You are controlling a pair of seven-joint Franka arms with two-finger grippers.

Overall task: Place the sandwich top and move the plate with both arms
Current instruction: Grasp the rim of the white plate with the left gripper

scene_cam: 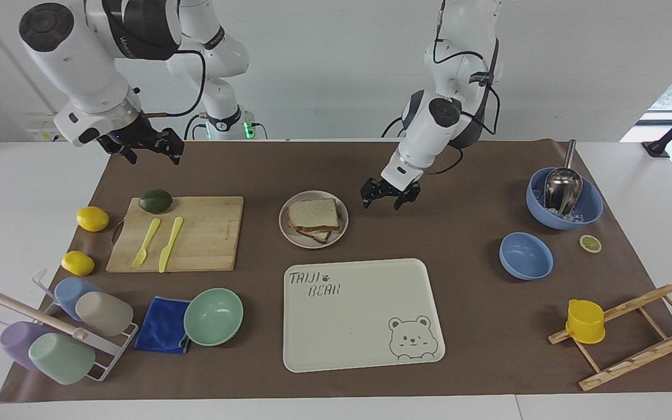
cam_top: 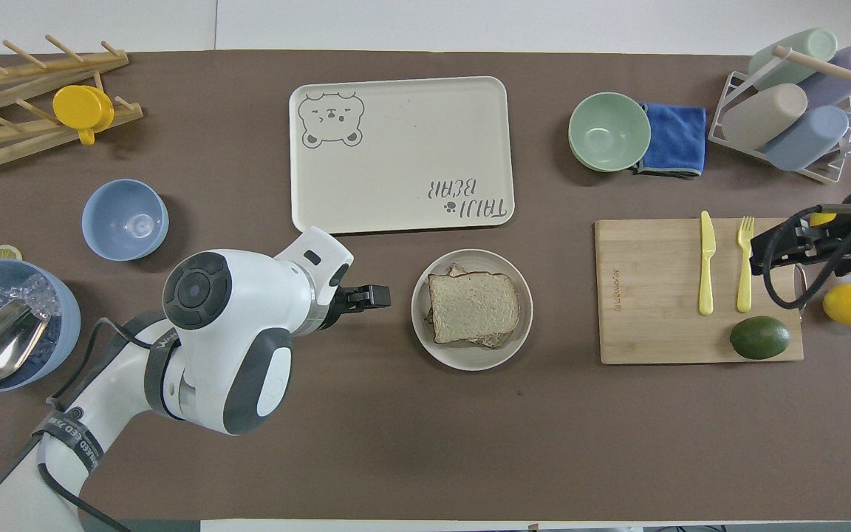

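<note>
Bright, even light; soft faint shadows under arms; daylight at window edge; sharp focus.

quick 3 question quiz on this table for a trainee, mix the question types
1. True or false: the sandwich top already lies on the plate.
2. Which gripper is beside the plate: A left gripper, B right gripper?
3. Fill in: the avocado sits on the ____.

Key: 1 true. 2 A; the right one is raised off at its own end of the table. 3 cutting board.
</note>
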